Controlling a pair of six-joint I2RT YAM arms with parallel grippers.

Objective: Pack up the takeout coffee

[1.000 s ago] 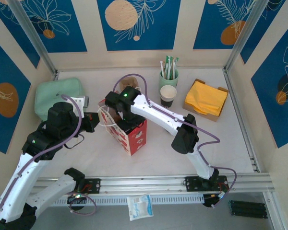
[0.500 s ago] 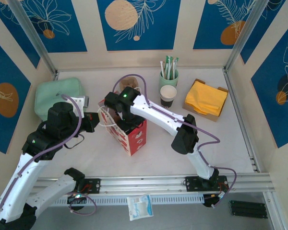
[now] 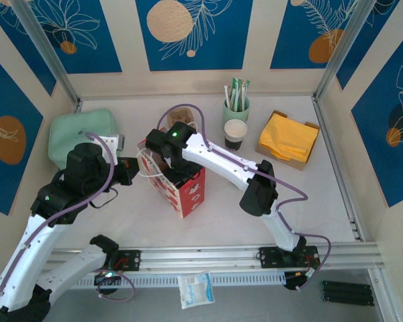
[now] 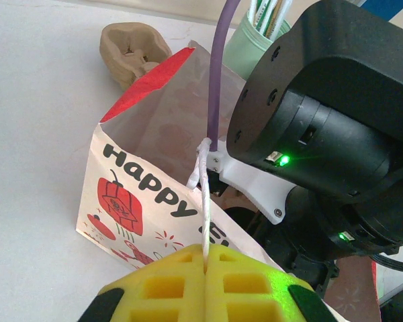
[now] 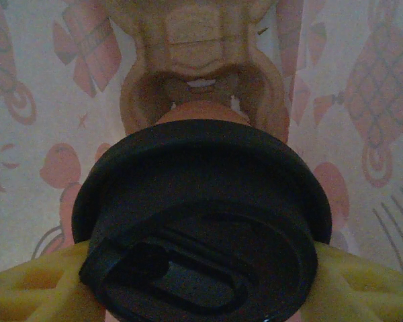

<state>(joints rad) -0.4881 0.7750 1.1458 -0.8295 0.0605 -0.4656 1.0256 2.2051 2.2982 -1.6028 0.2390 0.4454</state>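
A small white paper cup with a dark lower band stands uncovered on the table right of the bag. A red and white paper bag [image 3: 188,188] [image 4: 141,194] stands open at the centre. My left gripper [image 3: 138,166] [image 4: 206,258] is shut on the bag's white string handle [image 4: 205,201]. My right gripper [image 5: 201,282] reaches down inside the bag, its yellow fingers [image 5: 27,295] shut on the takeout coffee's black round lid [image 5: 201,221]. A brown pulp carrier [image 5: 195,40] lies at the bag's bottom.
A pale green cup of sticks [image 3: 236,107] [image 4: 255,40] stands behind the white paper cup. A box of yellow napkins [image 3: 289,139] sits at the right. A green pouch [image 3: 80,134] lies at the back left. Another brown pulp piece [image 3: 181,113] [image 4: 131,47] rests behind the bag.
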